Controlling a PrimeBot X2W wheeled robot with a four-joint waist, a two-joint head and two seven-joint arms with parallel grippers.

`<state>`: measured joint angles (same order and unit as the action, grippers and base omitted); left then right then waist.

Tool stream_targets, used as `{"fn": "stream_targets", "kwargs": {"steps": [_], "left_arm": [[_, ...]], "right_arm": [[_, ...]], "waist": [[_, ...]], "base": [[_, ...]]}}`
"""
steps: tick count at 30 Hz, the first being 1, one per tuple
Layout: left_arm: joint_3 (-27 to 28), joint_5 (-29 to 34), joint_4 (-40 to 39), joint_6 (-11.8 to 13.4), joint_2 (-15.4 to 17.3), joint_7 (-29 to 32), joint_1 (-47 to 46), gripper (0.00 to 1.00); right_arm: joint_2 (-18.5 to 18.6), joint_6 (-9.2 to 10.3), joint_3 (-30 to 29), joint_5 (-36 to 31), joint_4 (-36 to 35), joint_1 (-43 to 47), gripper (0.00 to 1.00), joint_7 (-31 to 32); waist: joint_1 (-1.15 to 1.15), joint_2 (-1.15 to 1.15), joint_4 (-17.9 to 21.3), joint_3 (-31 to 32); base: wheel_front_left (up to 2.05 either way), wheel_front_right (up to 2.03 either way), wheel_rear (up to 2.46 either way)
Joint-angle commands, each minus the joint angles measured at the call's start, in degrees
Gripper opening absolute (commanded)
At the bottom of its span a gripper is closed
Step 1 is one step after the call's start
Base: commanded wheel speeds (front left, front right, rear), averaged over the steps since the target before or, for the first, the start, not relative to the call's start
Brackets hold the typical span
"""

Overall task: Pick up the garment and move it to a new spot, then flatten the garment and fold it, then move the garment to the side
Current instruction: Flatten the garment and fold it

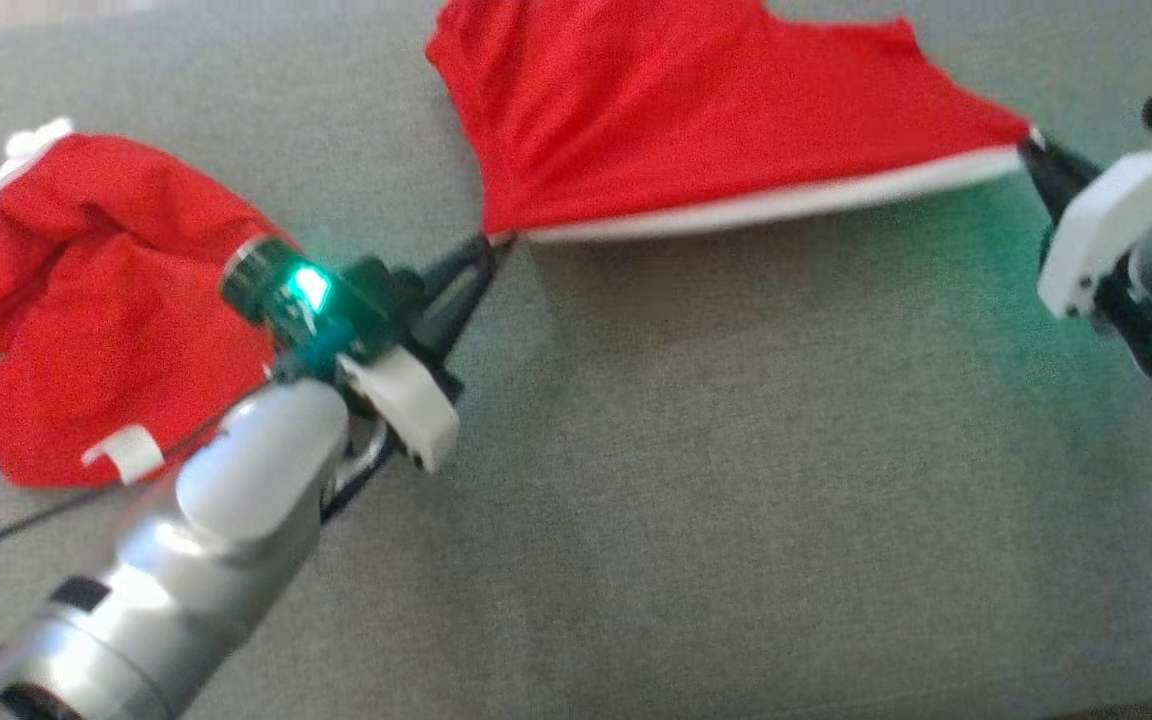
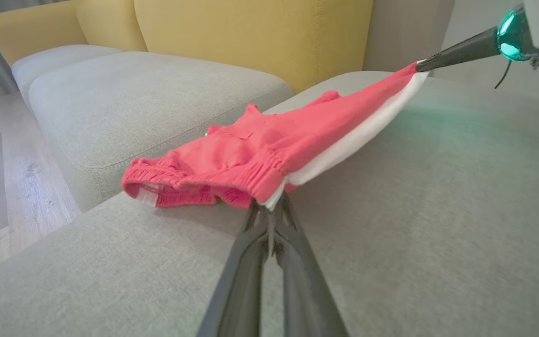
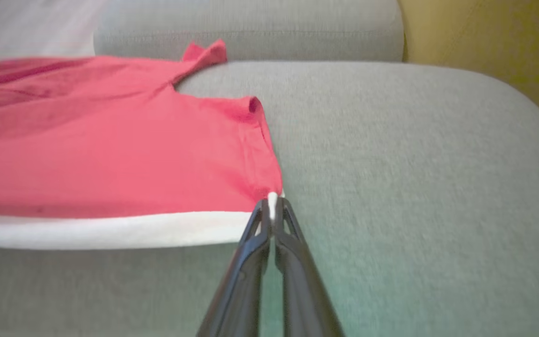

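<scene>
Looking soft and light, the garment (image 1: 696,110) is judged best gripped at its white edge's ends, where left gripper (image 1: 498,243) and right gripper (image 1: 1029,147) jaws are clamped on it.

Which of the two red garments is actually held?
The stretched garment, its white edge pulled taut between both jaws. The crumpled garment lies loose at the head view's left.

We see a broad grey fabric cushion (image 1: 736,480) carrying two red pieces of clothing. The garment (image 1: 696,110), edged with a white band, lies spread toward the far edge, its near edge lifted off the fabric. A second garment (image 1: 86,300), crumpled and trimmed in white, sits well apart on the left. A thin black cable (image 1: 6,545) crosses the near left corner.
</scene>
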<state>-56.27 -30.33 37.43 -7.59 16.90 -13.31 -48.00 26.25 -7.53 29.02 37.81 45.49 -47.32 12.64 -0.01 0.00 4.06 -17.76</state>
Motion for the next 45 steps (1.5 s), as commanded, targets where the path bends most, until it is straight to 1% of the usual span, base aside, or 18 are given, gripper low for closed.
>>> {"fn": "stream_targets", "kwargs": {"steps": [1,9,13,15,18,22,24,26,28,30,35,36,40,45], "left_arm": [[1.1,0.1,-2.1,0.2,2.1,-0.1,-0.8,0.0],[-1.2,0.0,-6.5,2.7,2.9,0.9,5.7,0.0],[-2.1,-0.7,-9.5,4.1,3.3,1.6,10.0,0.0],[-2.7,-1.2,-11.6,4.8,3.8,2.0,12.3,0.0],[-3.3,-1.8,-15.3,6.2,4.7,2.9,15.7,0.0],[-3.9,-3.0,-21.7,8.4,6.0,4.5,20.1,0.0],[-5.0,-3.0,-24.6,8.8,6.8,6.2,21.5,0.0],[-5.4,-2.9,-27.1,9.7,7.3,7.3,22.2,0.0],[-4.9,-2.9,-28.9,10.8,7.8,7.7,22.1,0.0],[-4.3,-2.7,-30.1,11.5,8.0,8.0,21.4,0.0],[-3.4,-2.1,-31.4,11.9,7.9,8.9,18.2,0.0],[-3.4,-2.1,-31.4,11.9,7.9,8.9,18.2,0.0],[-2.3,-1.3,-31.0,12.2,7.4,9.1,15.0,0.0],[-1.9,-0.5,-29.3,11.3,6.1,9.4,10.9,0.0]], "right_arm": [[2.6,0.04,1.5,1.1,-2.3,1.2,0.0,1.2],[10.2,0.04,8.3,8.4,-8.1,7.2,0.0,10.1],[13.3,0.04,9.5,12.1,-10.9,11.0,0.0,14.9],[14.8,0.04,9.5,13.4,-12.9,13.1,0.0,16.3],[16.9,0.04,8.5,15.8,-16.1,17.0,0.0,18.2],[19.5,0.04,5.1,18.4,-21.0,23.1,0.0,19.9],[20.4,0.04,2.7,18.8,-23.2,25.8,0.0,20.0],[21.0,0.04,0.2,18.1,-25.0,27.9,0.0,19.7],[20.8,0.04,-2.7,16.7,-26.3,28.7,0.0,19.3],[19.8,0.04,-5.7,14.9,-27.5,28.7,0.0,18.9],[16.0,0.04,-12.3,9.7,-30.6,26.2,0.0,18.6],[16.0,0.04,-12.3,9.7,-30.6,26.2,0.0,18.6],[12.6,0.04,-15.3,5.5,-31.7,22.0,0.0,19.1],[9.6,0.04,-16.5,0.3,-30.0,14.8,0.0,20.6]], "waist": [[0.01,0.0,-0.1,1.7],[0.01,0.0,0.7,7.2],[0.01,0.0,1.1,10.5],[0.01,0.0,1.3,12.1],[0.01,0.0,1.6,14.2],[0.01,0.0,2.0,16.0],[0.01,0.0,2.0,16.1],[0.01,0.0,2.0,16.0],[0.01,0.0,1.8,15.5],[0.01,0.0,1.4,14.5],[0.01,0.0,-0.2,11.0],[0.01,0.0,-0.2,11.0],[0.01,0.0,-2.0,7.7],[0.01,0.0,-4.6,4.3]], "base": [[0.0,0.0,0.0],[0.0,0.0,0.0],[0.0,0.0,0.0],[0.0,0.0,0.0],[0.0,0.0,0.0],[0.0,0.0,0.0],[0.0,0.0,0.0],[0.0,0.0,0.0],[0.0,0.0,0.0],[0.0,0.0,0.0],[0.0,0.0,0.0],[0.0,0.0,0.0],[0.0,0.0,0.0],[0.0,0.0,0.0]]}}
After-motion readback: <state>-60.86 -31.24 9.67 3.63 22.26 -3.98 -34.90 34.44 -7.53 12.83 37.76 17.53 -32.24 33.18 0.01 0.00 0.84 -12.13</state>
